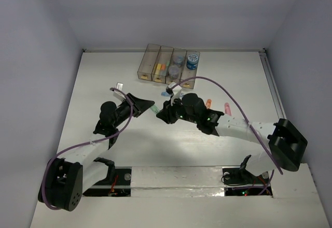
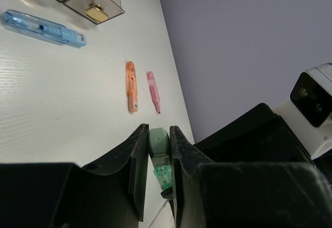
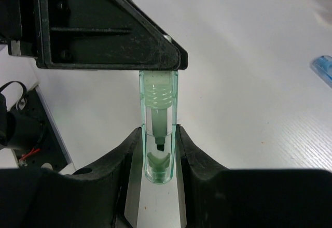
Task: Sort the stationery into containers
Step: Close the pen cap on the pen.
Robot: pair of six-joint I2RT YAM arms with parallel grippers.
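**Green marker held between both pincers**

The green marker (image 3: 158,109) is in the middle of the worktop (image 1: 233,72), in front of the row of bins (image 1: 152,56), and it seems to be lifted off the surface. Both arms have it at the same time. The left pincer (image 2: 158,155) is narrow and clamps one end of the marker. The right pincer (image 3: 158,160) is also narrow and clamps the other end, where a clear cap covers the tip. Only a short part of the marker shows between the two pincers.

An orange stick (image 2: 132,85) and a pink stick (image 2: 153,91) lie side by side on the worktop to the right of the pincers. A blue marker (image 2: 44,27) lies just in front of the bins.

I judge the marker to be very light and stiff, so it will not bend or hang down when only one pincer carries it. Its plastic looks smooth and may be slippery, and the body is thin, so it can turn or slide between the fingers if the grip is weak. The cap is perhaps the weak place: a pull along the length could take it off. The better place to hold is therefore across the body, near the middle. One pincer should let go only when the other holds firmly.
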